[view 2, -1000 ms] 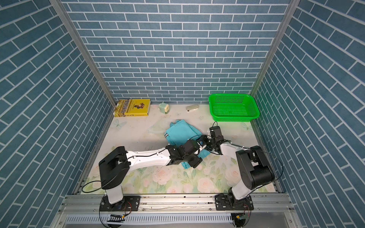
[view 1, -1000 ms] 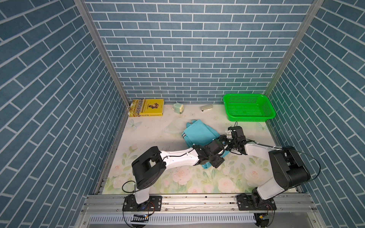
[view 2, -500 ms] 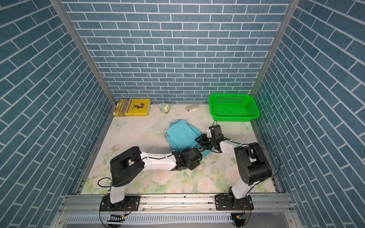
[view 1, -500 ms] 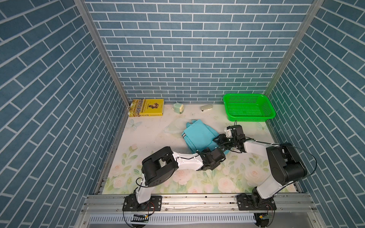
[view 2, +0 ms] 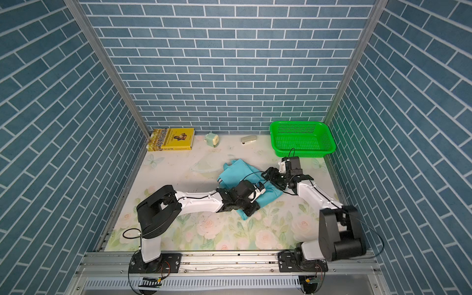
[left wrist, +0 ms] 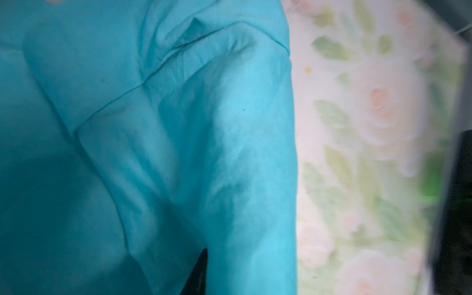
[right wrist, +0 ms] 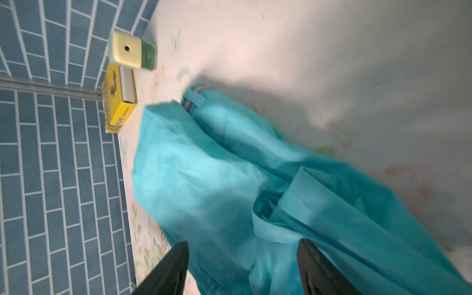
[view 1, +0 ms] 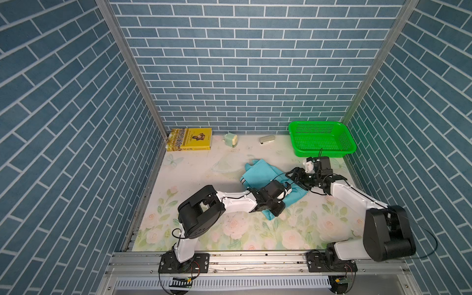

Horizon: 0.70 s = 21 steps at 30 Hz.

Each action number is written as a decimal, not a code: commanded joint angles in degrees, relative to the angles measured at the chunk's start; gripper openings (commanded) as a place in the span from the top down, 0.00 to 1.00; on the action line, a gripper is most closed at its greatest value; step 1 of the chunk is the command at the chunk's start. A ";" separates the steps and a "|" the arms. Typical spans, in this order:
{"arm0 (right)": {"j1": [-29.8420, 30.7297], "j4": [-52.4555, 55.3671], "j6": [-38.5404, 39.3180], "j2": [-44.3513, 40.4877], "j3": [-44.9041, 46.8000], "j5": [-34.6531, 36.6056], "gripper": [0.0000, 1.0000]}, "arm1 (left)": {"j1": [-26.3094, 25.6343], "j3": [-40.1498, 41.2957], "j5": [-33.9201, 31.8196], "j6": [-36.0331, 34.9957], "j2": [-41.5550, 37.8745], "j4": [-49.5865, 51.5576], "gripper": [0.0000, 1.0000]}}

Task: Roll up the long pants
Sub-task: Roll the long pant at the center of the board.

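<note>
Left claw (view 1: 285,188) sits low over the near part of the long pants (view 1: 260,173); its wrist hides the jaws, so clenched or released cannot be told. The pants lie folded on the counter (view 1: 199,178), just robot-side of the green basket (view 1: 321,153), with the long axis judged to run back toward the robot. Right claw (right wrist: 242,242), nearer the basket, is released, its jaws spread over the cloth's basket-side edge.
</note>
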State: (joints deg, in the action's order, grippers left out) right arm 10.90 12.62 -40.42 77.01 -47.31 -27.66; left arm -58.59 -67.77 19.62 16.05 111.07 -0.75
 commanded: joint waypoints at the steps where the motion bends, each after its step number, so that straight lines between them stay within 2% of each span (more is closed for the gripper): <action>1: -2.30 11.04 5.31 -6.16 -1.69 2.38 0.28 | 2.39 0.45 23.60 14.61 -0.75 -11.24 1.00; 5: -3.42 16.53 6.68 -11.29 -2.98 2.61 0.27 | 4.97 1.48 30.29 25.91 -0.15 -21.52 1.00; 9: -3.60 16.45 5.81 -15.25 -2.26 -0.84 0.28 | 8.25 4.84 33.36 38.17 0.30 -31.49 1.00; 14: -3.42 9.02 2.71 -15.68 2.03 -5.99 0.29 | 11.87 7.35 32.89 40.93 2.78 -29.53 1.00; 21: 0.01 -0.25 -1.20 -12.66 5.99 -7.85 0.29 | 14.72 11.34 33.99 47.64 6.45 -36.59 1.00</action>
State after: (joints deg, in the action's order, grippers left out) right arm 9.45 18.22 -39.27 63.51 -42.24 -33.52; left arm -45.12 -57.47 52.66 59.59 115.79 -33.34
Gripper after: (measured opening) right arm 0.708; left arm 0.289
